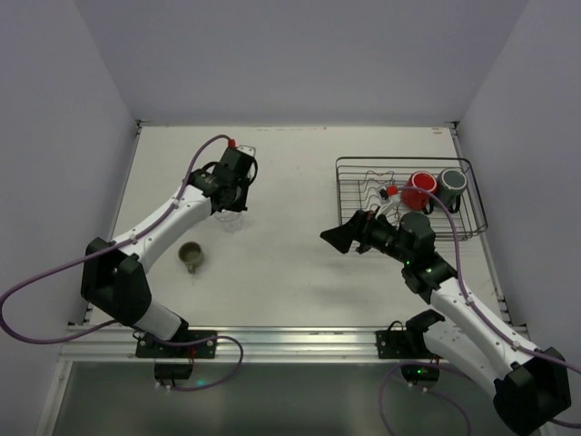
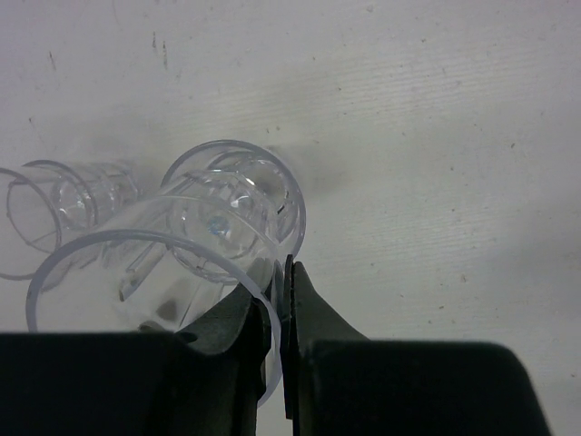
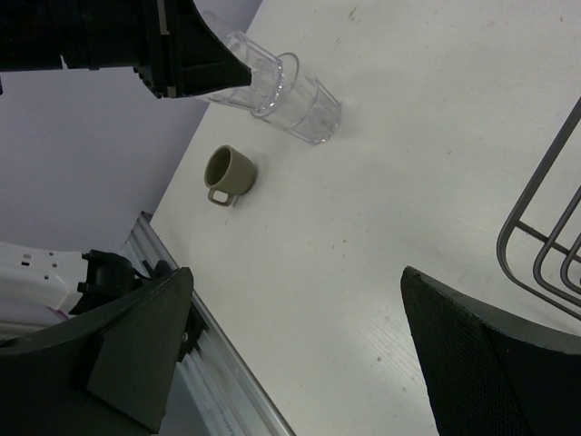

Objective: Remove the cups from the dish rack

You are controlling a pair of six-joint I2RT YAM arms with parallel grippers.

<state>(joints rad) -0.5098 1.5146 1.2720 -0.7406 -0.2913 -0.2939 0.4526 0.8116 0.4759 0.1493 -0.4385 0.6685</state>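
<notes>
My left gripper (image 2: 281, 269) is shut on the rim of a clear tumbler (image 2: 136, 282), one finger inside and one outside. The tumbler is tilted, with its base at the mouth of a second clear tumbler (image 2: 289, 195) standing on the table. A third clear tumbler (image 2: 54, 202) lies to the left. From above, the left gripper (image 1: 231, 200) is over the tumblers (image 1: 232, 220). The olive-tan mug (image 1: 191, 258) stands on the table. The dish rack (image 1: 363, 165) holds a red cup (image 1: 419, 191) and a dark grey cup (image 1: 452, 184). My right gripper (image 1: 338, 236) is open and empty, left of the rack.
The right wrist view shows the mug (image 3: 229, 173), the nested tumblers (image 3: 304, 102), the left gripper (image 3: 172, 45), the rack's corner wires (image 3: 545, 222) and the table's metal front rail (image 3: 209, 354). Walls enclose the table on three sides.
</notes>
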